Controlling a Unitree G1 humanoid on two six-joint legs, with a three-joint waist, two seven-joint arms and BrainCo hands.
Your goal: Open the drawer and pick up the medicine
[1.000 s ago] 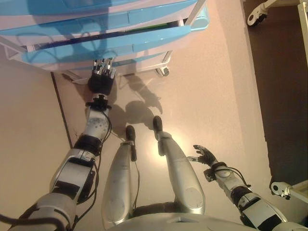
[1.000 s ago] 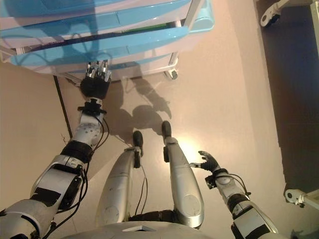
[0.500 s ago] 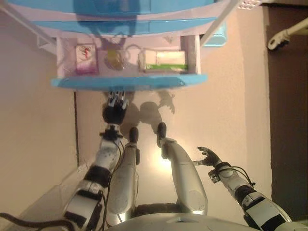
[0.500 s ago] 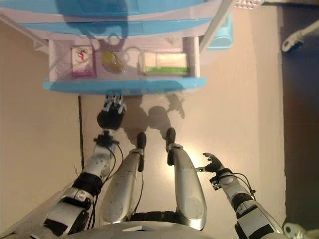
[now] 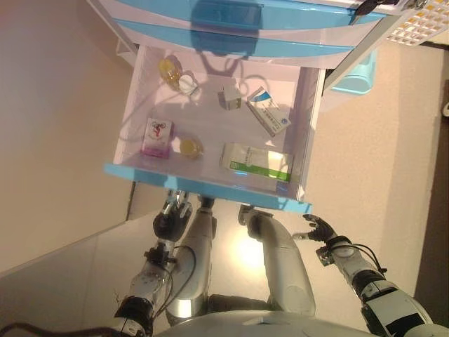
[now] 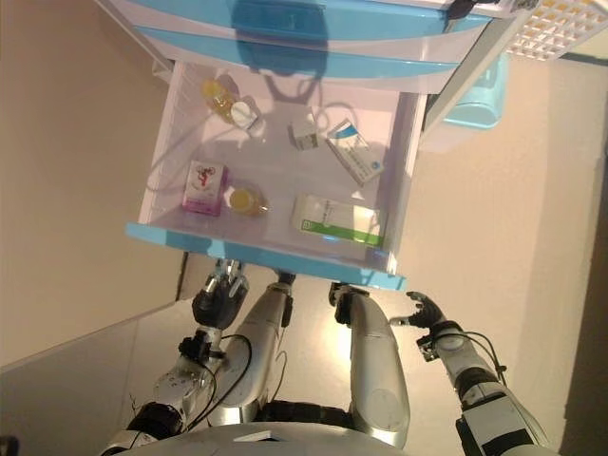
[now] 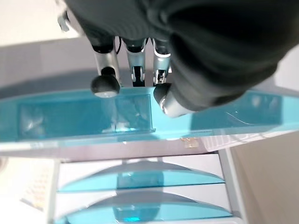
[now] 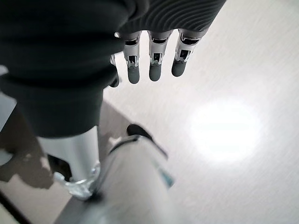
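Colours I see in the open drawer
Blue-fronted white drawer (image 5: 203, 188); I pick out a pink box (image 5: 156, 136), a green-striped white box (image 5: 257, 161), a yellow bottle (image 5: 169, 69).

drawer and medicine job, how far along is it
Done: the drawer stands pulled out, with boxes and small bottles showing inside, among them a green and white box. In hand: the left hand sits under the drawer's blue front. Left: picking up medicine; the right hand hangs open and empty.

I can't read the print on the small boxes inside the open pale drawer with its blue front (image 5: 203, 188). My left hand (image 5: 170, 219) has its fingertips hidden under that front. The blue-and-white cabinet (image 5: 245, 28) is cut off above.
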